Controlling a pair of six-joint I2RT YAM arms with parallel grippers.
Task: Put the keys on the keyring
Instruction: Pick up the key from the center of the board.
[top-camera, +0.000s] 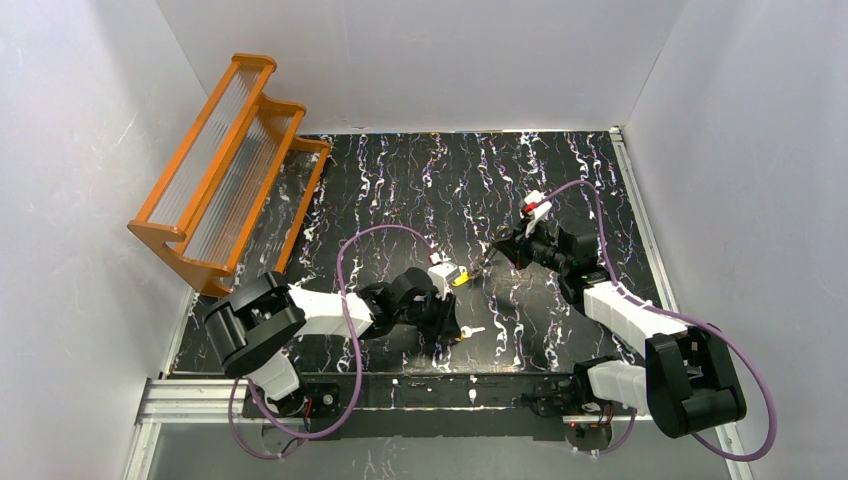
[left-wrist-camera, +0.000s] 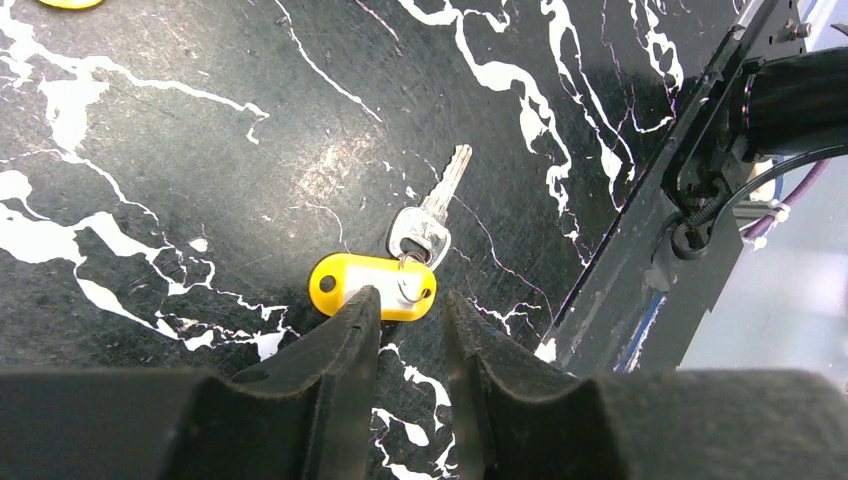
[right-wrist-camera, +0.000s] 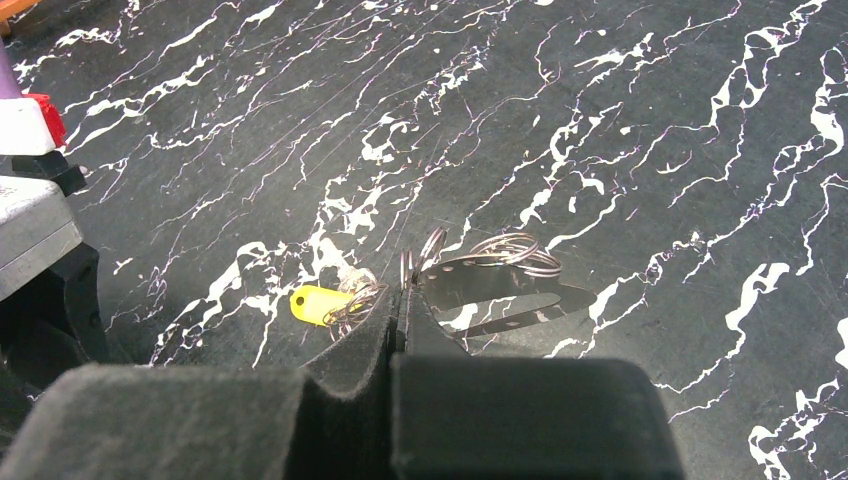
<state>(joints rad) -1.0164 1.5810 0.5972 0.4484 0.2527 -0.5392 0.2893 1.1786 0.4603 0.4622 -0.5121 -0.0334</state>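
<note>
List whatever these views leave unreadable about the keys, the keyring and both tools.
- Right wrist: whether the shut right tool pinches the keyring; its own fingertips cover the contact.
- Left wrist: a second yellow piece, cut off by the top edge.
- Left wrist: the near edge of the yellow-tagged key, behind the left tool.
- Top view: the keyring's shape, too small.

Tabletop (top-camera: 400, 180): black, veined all over with white marbling.
Key (left-wrist-camera: 420, 235): silver, lying flat, its head joined to a yellow tag (left-wrist-camera: 365, 283).
Second yellow tag (right-wrist-camera: 315, 303): flat on the surface, thin wire rings at one end.
Orange rack (top-camera: 230, 160): far left corner, tilted.
</note>
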